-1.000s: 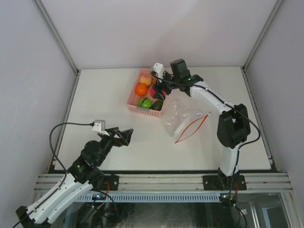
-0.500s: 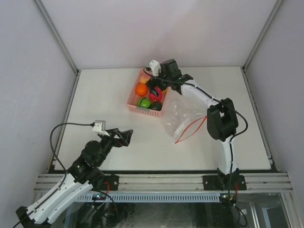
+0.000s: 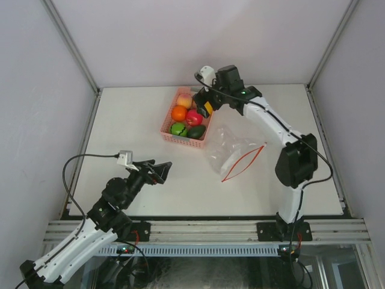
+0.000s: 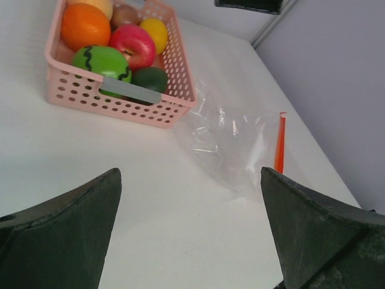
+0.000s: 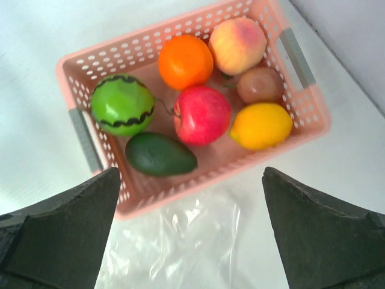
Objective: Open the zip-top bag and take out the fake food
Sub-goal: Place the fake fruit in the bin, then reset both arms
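Note:
The fake food, several glossy pieces, lies in a pink basket (image 5: 90, 66): an orange (image 5: 185, 61), a peach (image 5: 237, 45), a red apple (image 5: 201, 114), a lemon (image 5: 260, 125), a brown piece (image 5: 260, 84), a striped green one (image 5: 123, 103) and a dark green one (image 5: 160, 154). The clear zip-top bag (image 3: 231, 147) lies crumpled to the right of the basket, and nothing shows inside it. Its red zipper strip (image 3: 243, 161) faces the near side. My right gripper (image 3: 203, 108) hangs open and empty above the basket's right edge. My left gripper (image 3: 157, 170) is open over bare table, well short of the bag (image 4: 234, 138).
The basket (image 3: 185, 122) stands at the back middle of the white table (image 3: 132, 132). Grey walls and frame posts close in the left, back and right sides. The right arm's elbow (image 3: 296, 159) stands right of the bag.
My right gripper opened fully over the basket, dipped lower, then rose and pulled back to the right. The red apple now lies uncovered in the basket. The left arm has stayed put.

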### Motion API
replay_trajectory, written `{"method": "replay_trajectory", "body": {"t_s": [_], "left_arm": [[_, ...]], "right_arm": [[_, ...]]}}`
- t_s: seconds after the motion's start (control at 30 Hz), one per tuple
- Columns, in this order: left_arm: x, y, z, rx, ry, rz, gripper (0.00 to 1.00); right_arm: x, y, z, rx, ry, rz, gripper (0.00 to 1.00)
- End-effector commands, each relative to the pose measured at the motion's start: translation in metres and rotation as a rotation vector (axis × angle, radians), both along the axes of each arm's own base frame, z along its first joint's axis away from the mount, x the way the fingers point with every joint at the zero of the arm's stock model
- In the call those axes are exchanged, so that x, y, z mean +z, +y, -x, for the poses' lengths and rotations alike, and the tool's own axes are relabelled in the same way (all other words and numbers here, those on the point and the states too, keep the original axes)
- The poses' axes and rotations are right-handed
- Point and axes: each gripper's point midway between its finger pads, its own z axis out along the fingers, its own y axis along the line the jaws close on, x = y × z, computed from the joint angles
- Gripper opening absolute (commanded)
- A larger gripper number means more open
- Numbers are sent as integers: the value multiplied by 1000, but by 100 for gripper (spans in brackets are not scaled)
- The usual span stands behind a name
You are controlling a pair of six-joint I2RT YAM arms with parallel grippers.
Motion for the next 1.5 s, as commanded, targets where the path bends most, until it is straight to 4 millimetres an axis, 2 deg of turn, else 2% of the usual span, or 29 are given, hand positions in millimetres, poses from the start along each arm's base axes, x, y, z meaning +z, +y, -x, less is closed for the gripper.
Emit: {"method": "replay_trajectory", "body": {"t_s": [0.0,0.07,0.17,0.3,0.37,0.43,0.57,0.7,0.87,1.0,1.1,1.2,1.47], "left_arm": [[34,-15,-2,-72,-71,106,100],[49,-18,-4,-100,-104,129,100],[71,-18,-14,-131,-148,185,100],[97,-13,-35,-150,-151,304,100],[112,-12,-45,-151,-146,304,98],[126,-12,-53,-141,-133,228,96],[162,1,-55,-75,-152,86,100],[197,16,-46,-29,-165,-36,100],[239,23,-24,-54,-210,-119,100],[266,26,-7,-75,-254,-155,100],[275,26,0,-91,-272,-160,100],[278,25,5,-106,-280,-160,100],[278,23,8,-120,-290,-153,100]], "right_arm": [[65,-44,30,-90,-24,-129,100],[79,-71,36,-157,-67,-154,100],[114,-110,57,-191,-123,-251,100],[135,-163,82,-254,-168,-353,100],[141,-181,101,-253,-182,-356,100],[151,-193,119,-253,-213,-346,100],[176,-212,146,-291,-288,-314,100],[200,-216,158,-325,-309,-326,100],[235,-204,180,-286,-309,-397,100],[262,-203,192,-288,-331,-427,100],[277,-201,200,-268,-358,-424,100],[281,-195,210,-216,-361,-419,100],[278,-198,211,-238,-358,-424,100]]}}
